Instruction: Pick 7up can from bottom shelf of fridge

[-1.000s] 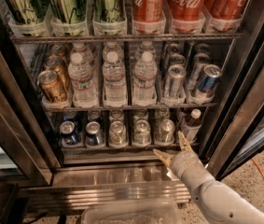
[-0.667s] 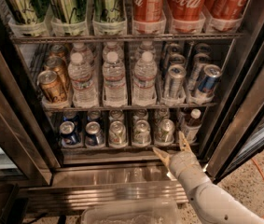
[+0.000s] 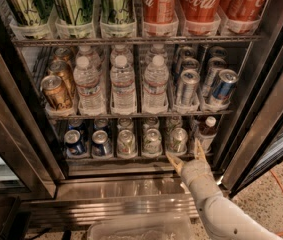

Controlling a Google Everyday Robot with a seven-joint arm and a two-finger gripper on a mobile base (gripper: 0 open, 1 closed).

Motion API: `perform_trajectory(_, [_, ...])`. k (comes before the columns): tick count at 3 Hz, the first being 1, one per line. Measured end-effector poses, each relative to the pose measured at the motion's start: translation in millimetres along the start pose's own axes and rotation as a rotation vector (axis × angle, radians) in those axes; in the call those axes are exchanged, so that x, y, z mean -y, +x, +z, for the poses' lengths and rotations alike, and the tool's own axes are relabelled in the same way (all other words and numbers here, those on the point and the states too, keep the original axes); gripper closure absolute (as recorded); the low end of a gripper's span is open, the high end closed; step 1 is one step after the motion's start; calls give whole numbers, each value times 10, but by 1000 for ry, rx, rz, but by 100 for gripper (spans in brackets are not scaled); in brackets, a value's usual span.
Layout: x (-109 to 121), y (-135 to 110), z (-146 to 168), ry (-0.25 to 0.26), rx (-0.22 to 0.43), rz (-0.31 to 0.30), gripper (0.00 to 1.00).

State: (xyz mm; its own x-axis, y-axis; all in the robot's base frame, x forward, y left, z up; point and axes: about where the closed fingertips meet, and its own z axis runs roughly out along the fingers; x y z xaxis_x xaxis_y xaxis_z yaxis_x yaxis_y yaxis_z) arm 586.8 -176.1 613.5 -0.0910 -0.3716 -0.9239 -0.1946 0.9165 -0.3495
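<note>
The fridge (image 3: 261, 109) stands open. Its bottom shelf (image 3: 131, 160) holds short cans in clear lane trays: two dark-blue cans at the left, then several green-and-pale 7up cans with silver tops. The rightmost front 7up can (image 3: 179, 140) sits just above and left of my gripper (image 3: 186, 155). The gripper is open, its pale fingers spread, at the shelf's front ledge. It holds nothing. My white arm reaches in from the bottom right.
A small dark bottle with a white cap (image 3: 207, 132) stands right of the 7up cans, by the gripper's right finger. Water bottles (image 3: 123, 84) and slim silver-and-blue cans (image 3: 187, 86) fill the rack above. The door frame (image 3: 16, 134) is at left. A clear bin (image 3: 141, 229) lies below.
The gripper and arm have moved slightly forward toward the bottom shelf's front; the cans have not moved.
</note>
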Motion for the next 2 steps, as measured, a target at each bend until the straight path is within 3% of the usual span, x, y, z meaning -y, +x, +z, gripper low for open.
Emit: perform_trajectory(2, [-36,-8,174,6,19,45,42])
